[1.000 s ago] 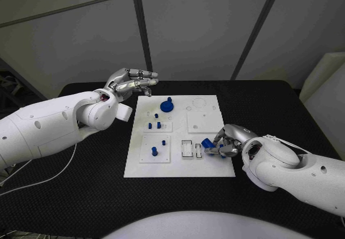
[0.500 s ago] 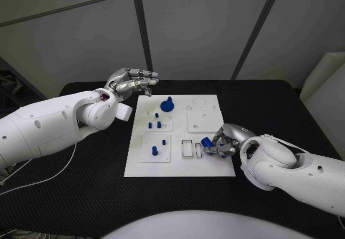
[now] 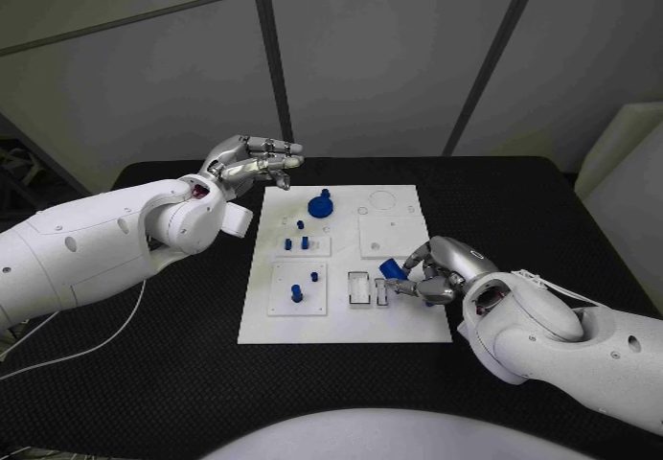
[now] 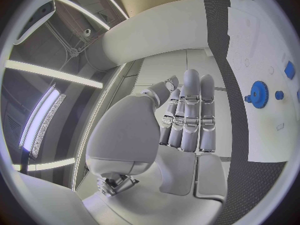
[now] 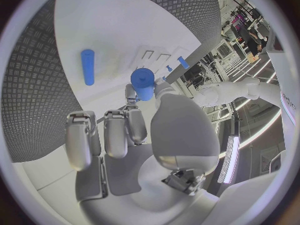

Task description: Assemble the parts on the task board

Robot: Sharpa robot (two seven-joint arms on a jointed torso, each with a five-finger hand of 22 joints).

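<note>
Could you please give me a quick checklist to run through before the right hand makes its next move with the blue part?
1. Blue part held by the right hand: ok.
2. Right hand over the task board, beside the slotted block: ok.
3. Part lined up with its socket: cannot tell.
4. Left hand held off the board's far corner, holding nothing: ok.
5. Blue gear and pegs out of the right hand's way: ok.

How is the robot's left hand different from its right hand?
The silver left hand holds nothing, hovering off the white task board's far left corner. The silver right hand pinches a small blue cylinder part above the board's right side. The left hand is raised; the right hand is about as high. Both are silver hands on white arms.
</note>
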